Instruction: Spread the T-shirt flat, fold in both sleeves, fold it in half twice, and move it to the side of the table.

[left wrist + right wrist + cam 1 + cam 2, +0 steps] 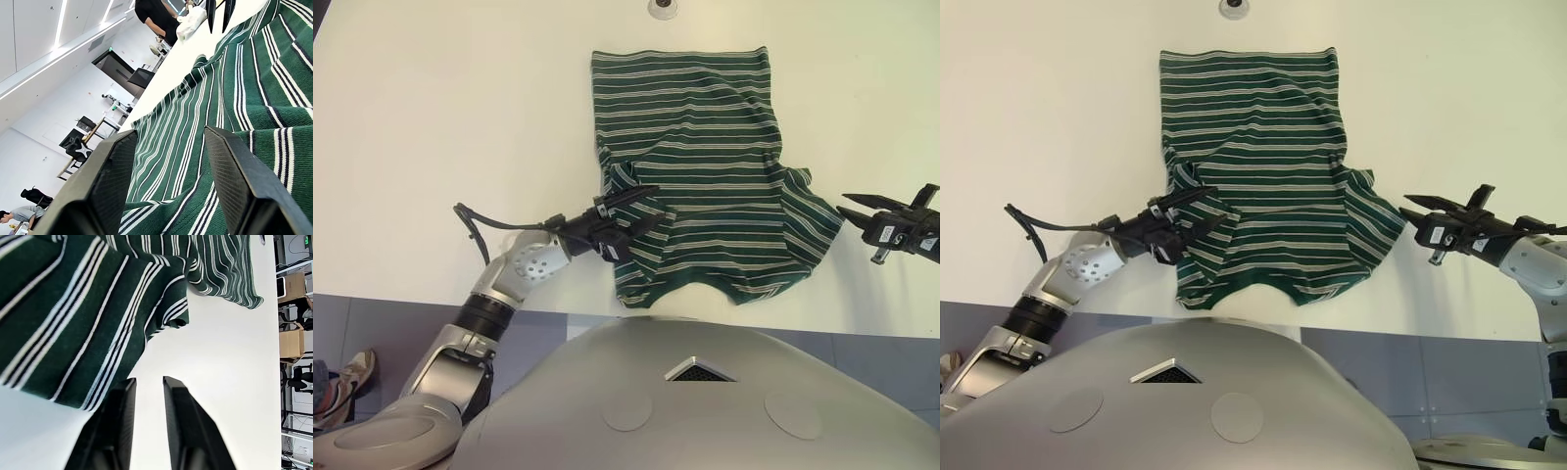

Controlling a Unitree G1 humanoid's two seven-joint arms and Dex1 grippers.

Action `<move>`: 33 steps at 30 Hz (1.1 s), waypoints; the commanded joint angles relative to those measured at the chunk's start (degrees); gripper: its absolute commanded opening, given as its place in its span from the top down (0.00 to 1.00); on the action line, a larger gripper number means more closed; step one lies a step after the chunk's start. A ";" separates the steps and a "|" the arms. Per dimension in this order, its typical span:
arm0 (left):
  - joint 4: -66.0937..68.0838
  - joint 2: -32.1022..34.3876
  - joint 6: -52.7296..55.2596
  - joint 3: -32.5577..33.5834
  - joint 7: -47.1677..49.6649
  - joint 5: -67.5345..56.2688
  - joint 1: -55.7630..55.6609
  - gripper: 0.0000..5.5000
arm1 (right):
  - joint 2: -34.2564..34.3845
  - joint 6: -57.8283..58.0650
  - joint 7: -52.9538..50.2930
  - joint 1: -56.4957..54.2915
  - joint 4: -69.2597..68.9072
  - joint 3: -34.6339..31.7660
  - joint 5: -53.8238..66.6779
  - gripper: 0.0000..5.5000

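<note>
A dark green T-shirt (705, 166) with white stripes lies on the white table (431, 147), hem at the far side and collar towards me. Its left sleeve (622, 181) is bunched in over the body. Its right sleeve (813, 211) sticks out flat. My left gripper (644, 208) is open just above the cloth near the left sleeve, and the wrist view shows striped fabric between its fingers (112, 166). My right gripper (858, 207) hovers over bare table just right of the right sleeve, fingers (122, 401) a narrow gap apart, holding nothing.
A small round fitting (663, 8) sits in the table at the far edge beyond the shirt. Wide bare tabletop lies to the left and right of the shirt. The table's front edge (431, 299) runs close under both arms.
</note>
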 commanded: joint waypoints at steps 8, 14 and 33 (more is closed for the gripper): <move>0.75 -0.10 -0.01 0.28 0.99 0.91 0.08 0.54 | -1.54 1.85 1.24 1.25 1.95 -0.72 0.45 0.66; 0.94 -0.03 -0.17 0.12 1.40 1.08 0.20 0.54 | -2.69 2.55 1.83 2.68 4.40 0.77 -2.30 0.62; 1.55 -0.15 -0.35 0.02 1.80 1.72 -0.32 0.54 | -2.98 1.04 2.72 5.15 0.81 2.88 1.12 0.65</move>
